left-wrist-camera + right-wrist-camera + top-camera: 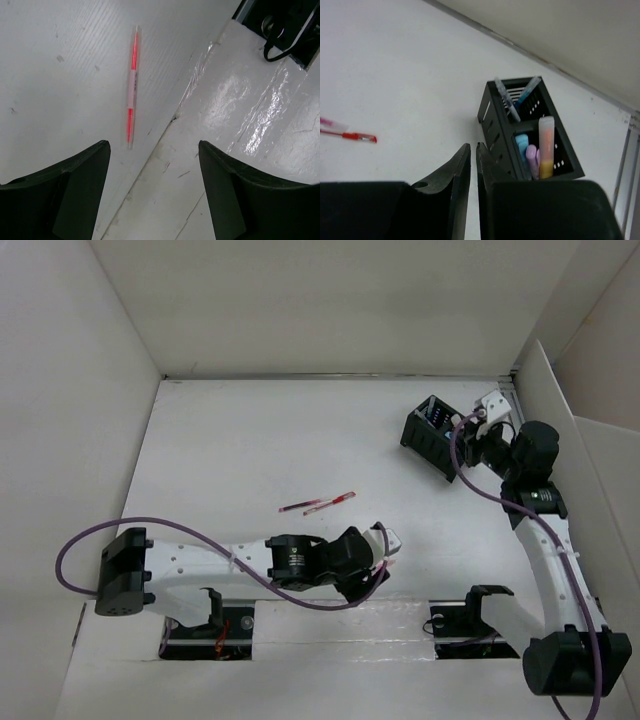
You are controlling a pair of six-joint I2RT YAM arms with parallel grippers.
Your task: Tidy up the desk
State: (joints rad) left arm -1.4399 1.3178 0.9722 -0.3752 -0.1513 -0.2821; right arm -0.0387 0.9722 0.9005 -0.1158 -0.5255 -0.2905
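Note:
The white desk [250,440] holds two red pens [300,507] [343,498] lying near its middle. My left gripper [384,543] is open and empty low over the desk's near edge. In the left wrist view a third red-and-clear pen [131,90] lies just ahead of the left gripper [152,145], toward its left finger. My right gripper [470,430] is shut on nothing, just beside the black organizer box [432,435]. In the right wrist view the right gripper [473,146] hovers left of the organizer box [495,127], which holds blue pens and blue, purple and orange highlighters.
White panel walls [110,390] border the desk on the left, back and right. A glossy taped strip [240,115] runs along the near edge by the arm bases. A red pen [350,135] shows at the left of the right wrist view.

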